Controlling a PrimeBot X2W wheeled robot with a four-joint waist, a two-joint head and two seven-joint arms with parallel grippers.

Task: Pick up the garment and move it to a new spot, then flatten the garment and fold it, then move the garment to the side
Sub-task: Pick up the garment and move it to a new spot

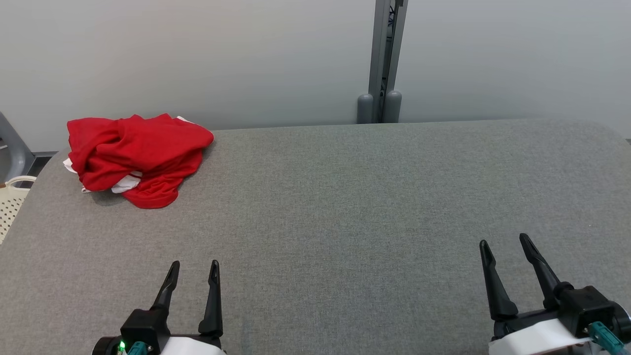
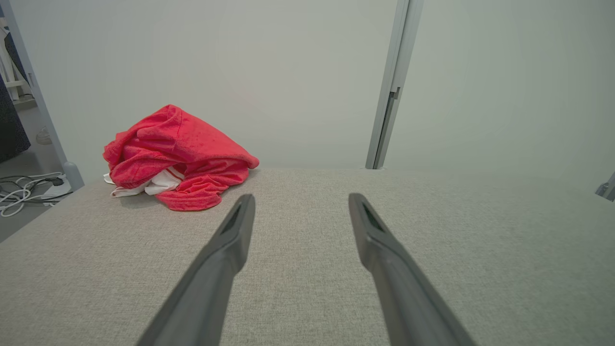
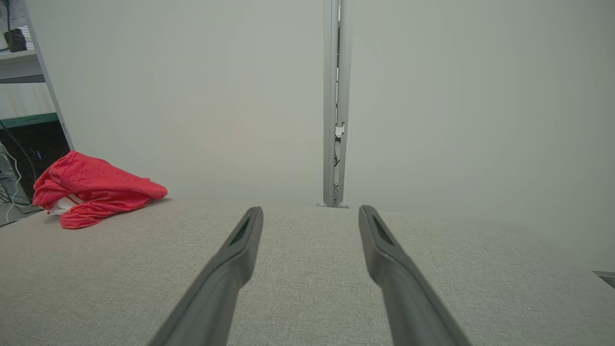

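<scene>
Garment [image 1: 138, 158]: red with white trim showing at its near-left edge, crumpled in a heap at the 10 o'clock corner of the grey upholstered table [image 1: 345, 222], close to the far edge. Nothing touches it.

Left gripper [image 1: 194, 264]: at 7 o'clock, fingers spread apart, holding nothing, well apart from the garment. Its wrist view shows the garment [image 2: 178, 158] at 11 o'clock beyond the fingertips.

Right gripper [image 1: 504, 240]: at 5 o'clock, fingers likewise parted and holding nothing (angled slightly toward 11 o'clock). Its wrist view shows the garment [image 3: 91, 190] far off at 9 o'clock.

Surroundings: grey post [image 1: 384, 59] at 12 o'clock against a pale wall; perforated cream basket [image 1: 12, 202] at 9 o'clock, beside the table.
</scene>
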